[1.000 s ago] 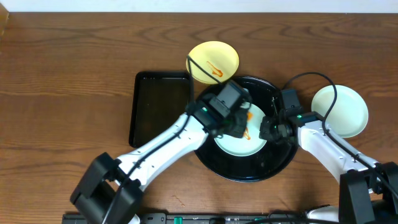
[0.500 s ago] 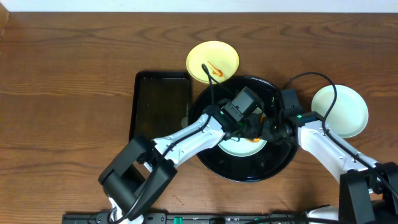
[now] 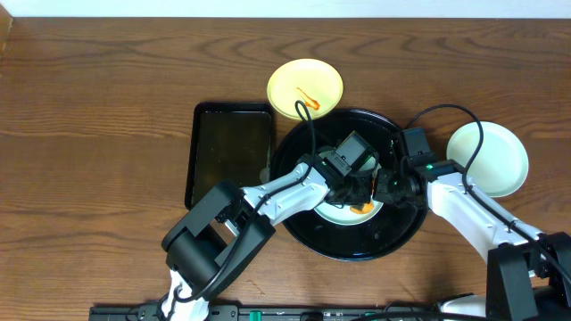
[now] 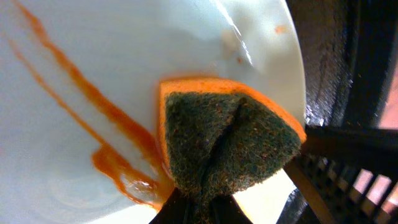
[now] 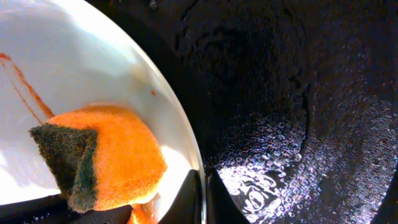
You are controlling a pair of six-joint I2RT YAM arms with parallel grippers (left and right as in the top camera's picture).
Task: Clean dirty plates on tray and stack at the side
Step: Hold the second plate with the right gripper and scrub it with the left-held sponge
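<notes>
**Sponge on a sauced plate in the round tray**

Overhead view: the round black tray lies right of the frame's centre on the wooden table. One mint-green plate is held inside it, largely covered by the two arms. The left gripper is set over this plate, and the right gripper is placed at its right edge. A pale yellow plate with an orange streak is seen at the tray's upper-left rim. A second mint-green plate lies on the table at the right. A rectangular black tray is just left of the round one.

Left wrist view: an orange sponge with a dark scouring face is pinched, folded, in the left gripper and pressed on the plate beside orange-brown sauce streaks.

Right wrist view: the plate's rim is clamped by the right gripper. The sponge rests on the plate, and the tray's wet black floor is seen beyond.
</notes>
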